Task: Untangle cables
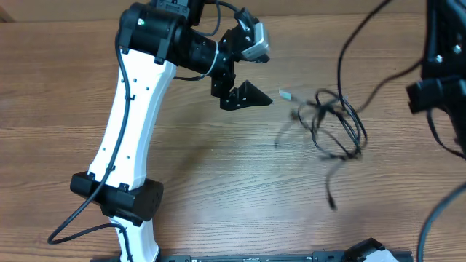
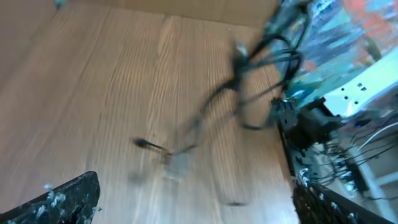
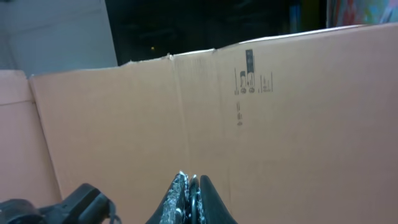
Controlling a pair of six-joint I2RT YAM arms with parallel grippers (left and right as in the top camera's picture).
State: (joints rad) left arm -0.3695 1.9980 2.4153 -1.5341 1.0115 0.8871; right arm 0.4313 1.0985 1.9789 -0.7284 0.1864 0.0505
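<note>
The cables (image 1: 336,122) hang in the air over the table (image 1: 218,189) right of centre, from the right gripper and apart from the left one: thin, black, flexible cords knotted into one cluster of overlapping oval loops. The number of separate cords in the cluster cannot be told. Two loose strands leave it, one running down toward the near edge and ending in a small plug, one shorter strand reaching left. One small pale plug end (image 1: 285,94) lies at the upper left of the cluster, between it and the left gripper (image 1: 244,93). The left wrist view is blurred but shows the same tangle, with one dark plug tip (image 2: 144,144) and a pale grey piece just beside it. The table surface is brown wood-grain laminate, flat and matt. The left gripper's two black fingers (image 2: 65,199) stand wide apart with nothing between them, above bare table left of the cords. The left arm (image 1: 131,124) has a white shell with black joints. The right gripper (image 3: 191,186) has its two jaws pressed together, holding a cord of the tangle, facing a plain brown cardboard wall (image 3: 280,149) with one vertical crease and small printed marks.
</note>
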